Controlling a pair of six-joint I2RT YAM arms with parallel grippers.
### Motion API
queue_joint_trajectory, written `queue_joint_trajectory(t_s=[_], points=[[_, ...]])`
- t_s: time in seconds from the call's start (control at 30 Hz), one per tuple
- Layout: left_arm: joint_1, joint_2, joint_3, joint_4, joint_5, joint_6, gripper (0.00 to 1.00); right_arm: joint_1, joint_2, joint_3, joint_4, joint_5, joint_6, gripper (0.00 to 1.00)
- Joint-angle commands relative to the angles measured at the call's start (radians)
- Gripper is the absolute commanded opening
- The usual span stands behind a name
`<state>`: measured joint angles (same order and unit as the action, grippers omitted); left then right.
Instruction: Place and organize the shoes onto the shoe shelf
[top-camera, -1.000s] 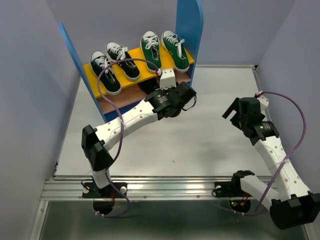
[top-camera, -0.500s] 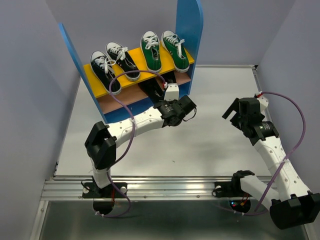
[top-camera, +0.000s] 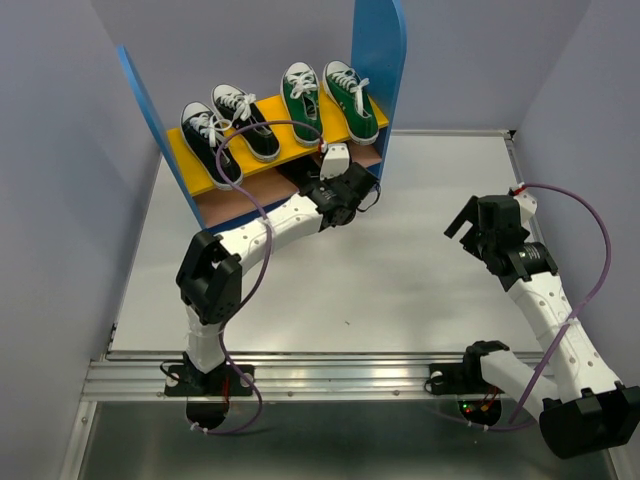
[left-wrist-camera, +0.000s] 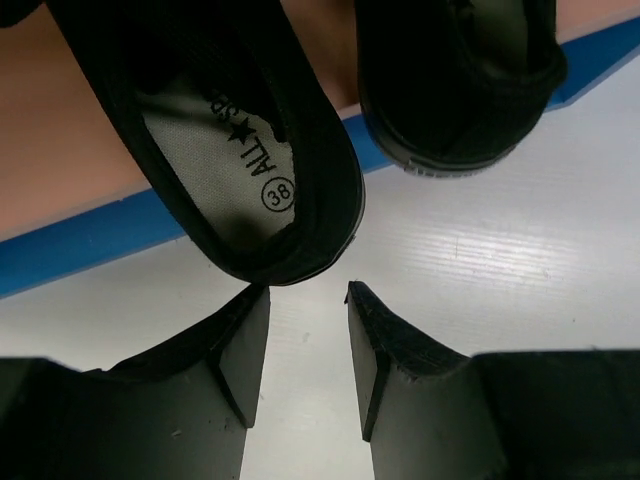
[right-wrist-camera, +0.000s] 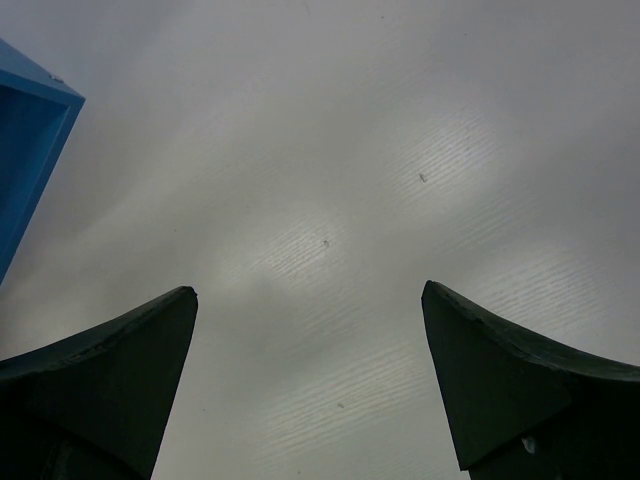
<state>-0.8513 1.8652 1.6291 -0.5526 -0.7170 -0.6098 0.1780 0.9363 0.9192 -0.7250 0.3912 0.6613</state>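
The shoe shelf (top-camera: 378, 60) stands at the far left. Two black sneakers (top-camera: 212, 147) and two green sneakers (top-camera: 302, 100) sit on its yellow upper board. Two all-black shoes sit on the pinkish lower board (left-wrist-camera: 60, 150), heels over its blue front edge; one (left-wrist-camera: 250, 170) is just beyond my fingertips, the other (left-wrist-camera: 460, 90) further right. In the top view they are mostly hidden; a dark part (top-camera: 298, 176) shows. My left gripper (top-camera: 350, 187) (left-wrist-camera: 308, 290) is slightly open and empty, at the heel of the left shoe. My right gripper (top-camera: 468, 222) (right-wrist-camera: 310, 290) is wide open and empty, over the table.
The shelf's tall blue side panels (top-camera: 150, 110) flank both boards. Purple walls close in the table on the left, back and right. The grey table top (top-camera: 400, 280) lies between the two arms. A blue shelf corner (right-wrist-camera: 25, 140) shows in the right wrist view.
My left gripper has moved a little left and farther in, up to the shelf's lower board, with its elbow swinging right. The right arm has not moved.
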Motion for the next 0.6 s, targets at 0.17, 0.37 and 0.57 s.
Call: queue_joint_trajectory(t_s=[0.17,0.37,0.57], points=[[0.031,0.005,0.106,0.016,-0.045,0.082,0.47,-0.002,-0.021,0.000,0.047,0.009,-0.008,1.00],[-0.037,-0.072,0.054,-0.015,0.014,0.084,0.56,-0.002,-0.022,0.010,0.041,0.026,-0.017,1.00],[-0.172,-0.196,-0.017,-0.063,0.063,0.050,0.62,-0.002,-0.016,0.029,0.039,0.037,-0.025,1.00]])
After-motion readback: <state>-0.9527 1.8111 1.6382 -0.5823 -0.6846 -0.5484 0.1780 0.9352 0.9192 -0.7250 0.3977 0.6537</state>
